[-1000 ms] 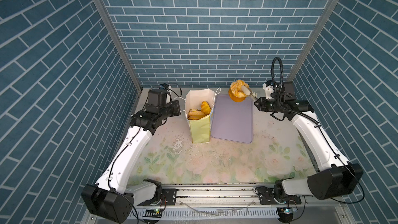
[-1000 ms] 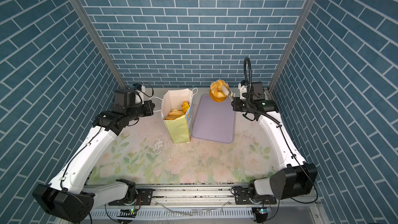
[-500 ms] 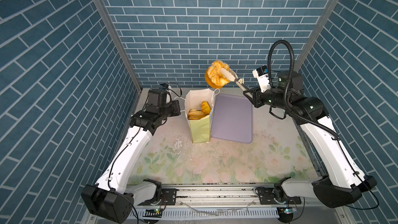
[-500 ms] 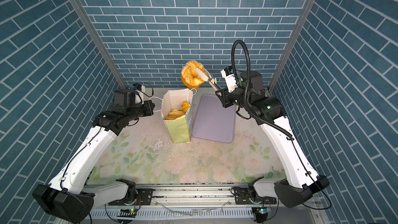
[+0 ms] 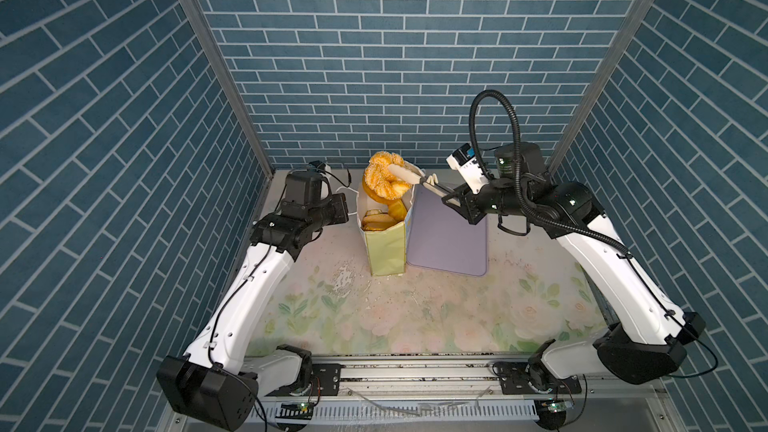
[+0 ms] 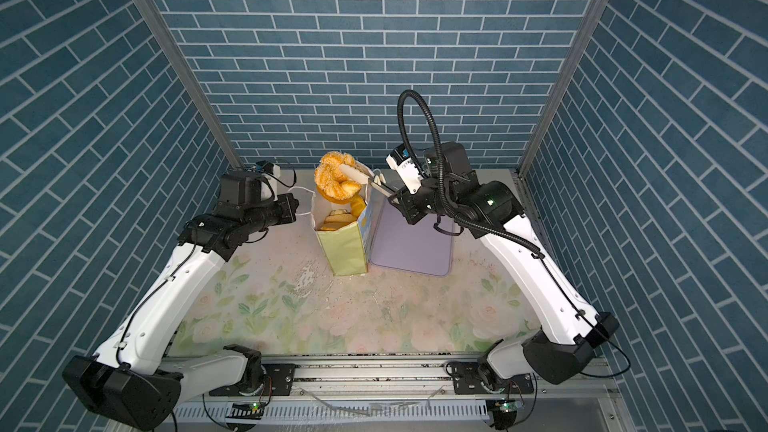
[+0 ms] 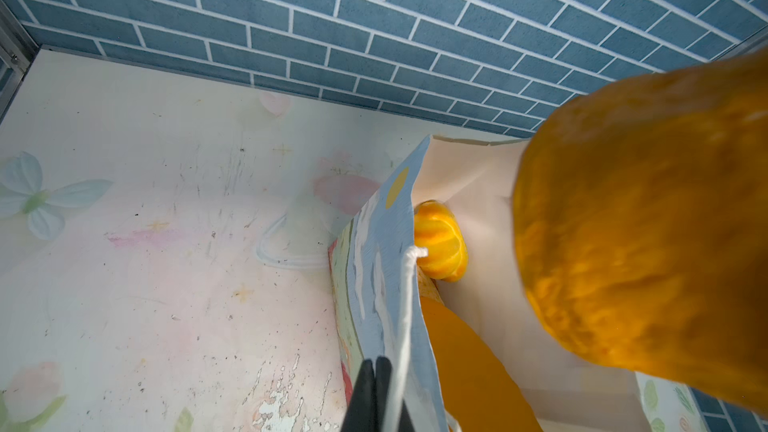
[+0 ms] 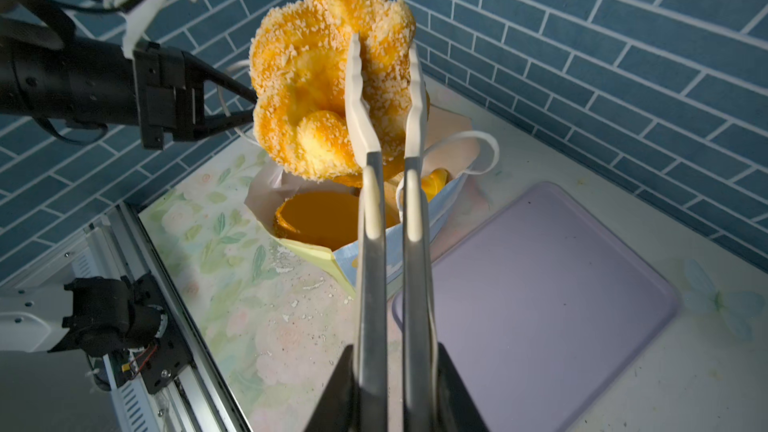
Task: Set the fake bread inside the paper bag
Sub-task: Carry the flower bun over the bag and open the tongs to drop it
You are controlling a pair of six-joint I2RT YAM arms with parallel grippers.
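A crumb-coated twisted ring of fake bread (image 5: 380,180) (image 6: 332,178) (image 8: 307,89) hangs over the mouth of the paper bag (image 5: 384,251) (image 6: 343,253) (image 8: 311,249), pinched between white-tipped tongs (image 8: 372,201). My right gripper (image 8: 390,351) (image 5: 451,197) is shut on the tongs' handles, right of the bag. Several other breads (image 5: 378,220) (image 7: 440,238) lie inside the bag. My left gripper (image 7: 376,363) (image 6: 297,205) is shut at the bag's left face, with the white cord handle (image 7: 405,297) running into its fingers. In the left wrist view the held ring (image 7: 648,222) looms blurred above the bag.
A flat lavender tray (image 5: 449,238) (image 8: 540,284) lies right of the bag, touching it, with nothing on it. Blue brick walls close the back and both sides. The floral table (image 5: 415,317) stretches toward the front rail.
The right arm carried the ring from over the tray's far end up and leftward, then lowered it over the bag's mouth. The left arm has not moved.
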